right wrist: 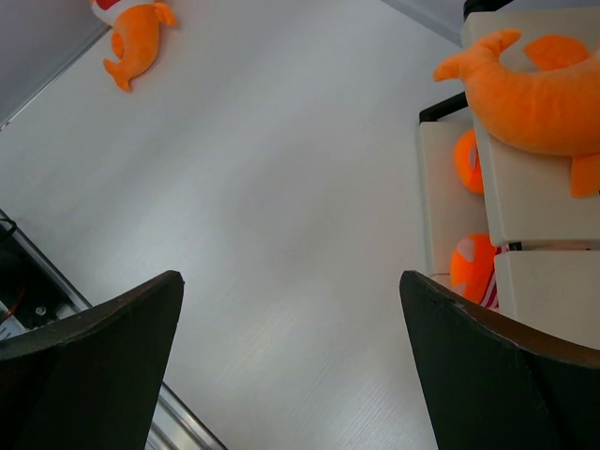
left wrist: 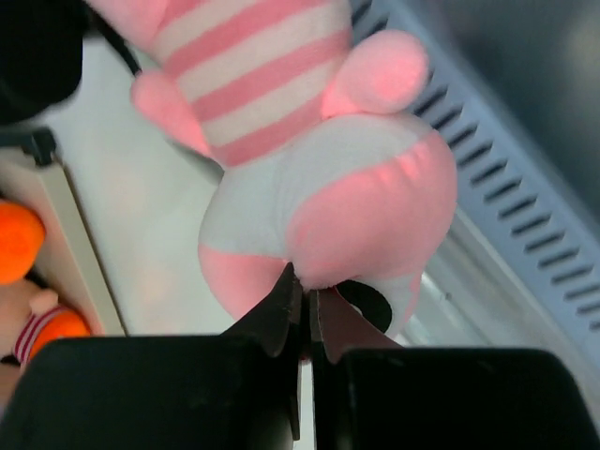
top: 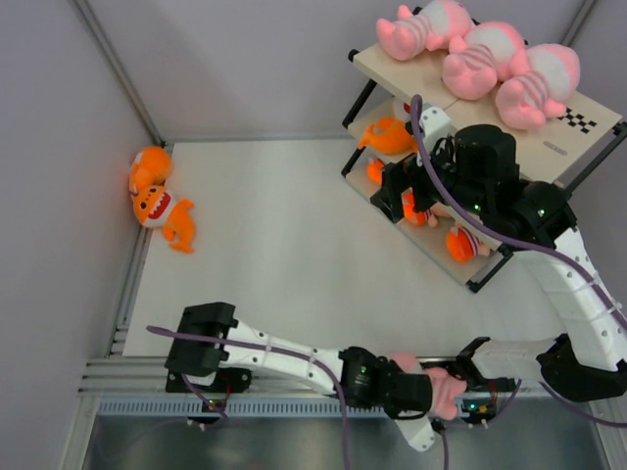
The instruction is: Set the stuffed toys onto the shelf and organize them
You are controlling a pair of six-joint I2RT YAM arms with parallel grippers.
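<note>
Four pink striped plush figures and three orange toothy creatures are in view. Three pink ones (top: 482, 61) lie in a row on the top board of the shelf (top: 402, 70), one orange creature (top: 388, 136) lies on its middle board, and two more (top: 157, 196) lie touching at the left edge of the table (top: 284, 255), near the far corner. Small orange-headed toys (top: 460, 245), partly hidden, sit on the lowest board.

The left arm stretches rightward along the near edge, and the left gripper (left wrist: 305, 309) is pinched almost closed on the fourth pink figure (left wrist: 309, 159). The right arm reaches to the shelf's front, and the right gripper (right wrist: 291, 281) is spread wide and holds nothing.
</note>
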